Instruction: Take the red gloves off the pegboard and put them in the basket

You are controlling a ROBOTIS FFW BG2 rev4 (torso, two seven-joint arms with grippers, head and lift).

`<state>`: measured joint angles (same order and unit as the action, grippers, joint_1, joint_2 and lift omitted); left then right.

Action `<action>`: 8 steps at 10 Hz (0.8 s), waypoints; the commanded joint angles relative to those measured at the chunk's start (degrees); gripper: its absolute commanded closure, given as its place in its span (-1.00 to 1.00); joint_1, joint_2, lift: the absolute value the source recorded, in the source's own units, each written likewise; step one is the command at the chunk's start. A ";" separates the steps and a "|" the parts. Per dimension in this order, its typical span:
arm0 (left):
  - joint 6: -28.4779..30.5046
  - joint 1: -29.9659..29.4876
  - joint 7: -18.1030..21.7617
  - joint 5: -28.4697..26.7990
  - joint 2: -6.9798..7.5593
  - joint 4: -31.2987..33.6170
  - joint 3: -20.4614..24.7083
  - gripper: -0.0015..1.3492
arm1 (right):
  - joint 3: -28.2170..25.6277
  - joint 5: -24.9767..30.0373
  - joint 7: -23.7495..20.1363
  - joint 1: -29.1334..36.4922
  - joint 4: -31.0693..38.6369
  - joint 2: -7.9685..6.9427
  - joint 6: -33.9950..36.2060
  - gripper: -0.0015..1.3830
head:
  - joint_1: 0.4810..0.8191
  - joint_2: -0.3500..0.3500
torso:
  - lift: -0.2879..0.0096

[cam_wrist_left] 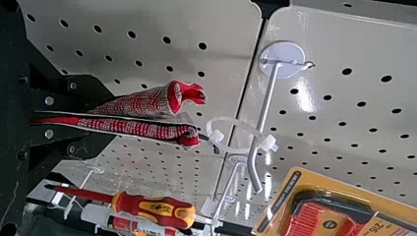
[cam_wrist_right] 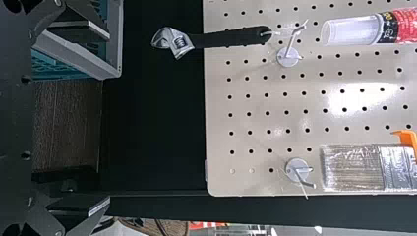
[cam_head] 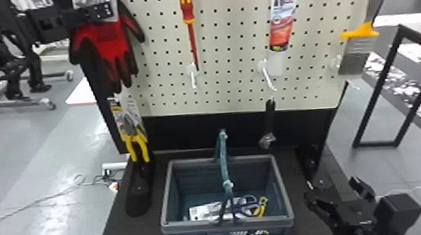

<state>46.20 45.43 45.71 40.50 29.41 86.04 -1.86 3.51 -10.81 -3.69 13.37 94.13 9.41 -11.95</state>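
Note:
At the upper left of the head view, my left gripper is at the top of the red gloves, whose black fingers hang down beside the pegboard. In the left wrist view my left gripper is shut on the red gloves, cuffs sticking out past its fingers. A white tie loop by the cuffs runs round a metal hook. The basket stands below the pegboard. My right gripper, parked right of it, is open; in the right wrist view the right gripper has nothing between its fingers.
Yellow-handled pliers hang below the gloves. A screwdriver, a red tube, a brush and a wrench hang further right. The basket's handle stands up across its opening, above a few items inside.

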 commanded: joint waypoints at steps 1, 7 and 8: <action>-0.23 0.09 -0.09 0.28 -0.05 0.00 -0.16 0.80 | 0.00 0.00 0.00 -0.01 0.00 0.08 0.00 -0.80 | -0.60 0.00 | 0.26; -1.55 -0.17 -1.24 1.95 -0.49 1.41 -0.51 0.80 | 0.00 0.00 0.00 0.16 0.09 0.08 0.00 -0.80 | -0.60 0.00 | 0.26; -0.93 -0.35 -1.85 2.04 -0.58 2.99 -0.60 0.80 | 0.00 -0.09 0.00 0.16 0.09 0.08 0.00 -0.80 | -0.60 0.00 | 0.26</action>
<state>44.88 45.21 43.88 42.42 28.90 88.10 -2.44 3.50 -10.87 -3.69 13.52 94.22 9.49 -11.95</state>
